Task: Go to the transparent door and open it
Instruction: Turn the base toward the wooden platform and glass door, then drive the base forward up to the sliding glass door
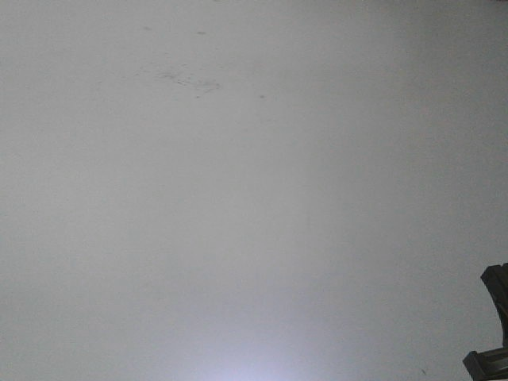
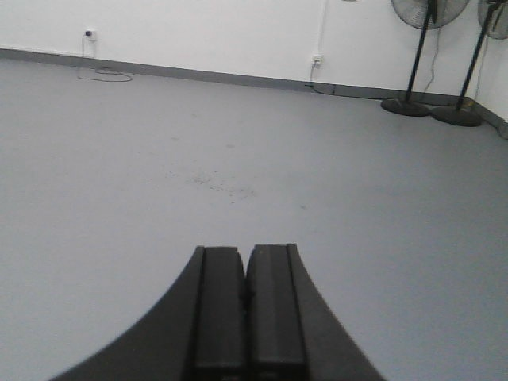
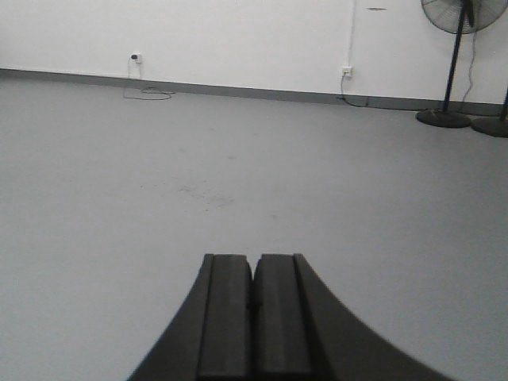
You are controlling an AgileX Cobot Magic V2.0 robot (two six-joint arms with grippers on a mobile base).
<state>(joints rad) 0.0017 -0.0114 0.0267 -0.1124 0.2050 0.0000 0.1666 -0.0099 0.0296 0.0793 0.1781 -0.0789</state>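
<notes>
The transparent door is out of view in every frame. My left gripper (image 2: 245, 252) is shut and empty, its two black fingers pressed together, pointing out over bare grey floor. My right gripper (image 3: 254, 259) is also shut and empty, held over the same floor. A dark piece of an arm (image 1: 492, 333) shows at the lower right corner of the front view, which otherwise shows only grey floor.
A white wall (image 2: 198, 32) with a grey skirting runs along the far side. Wall sockets with cables (image 2: 87, 35) (image 3: 347, 72) sit low on it. Two black standing fans (image 2: 413, 55) (image 2: 464, 71) stand at the far right; one shows only in part in the right wrist view (image 3: 452, 63).
</notes>
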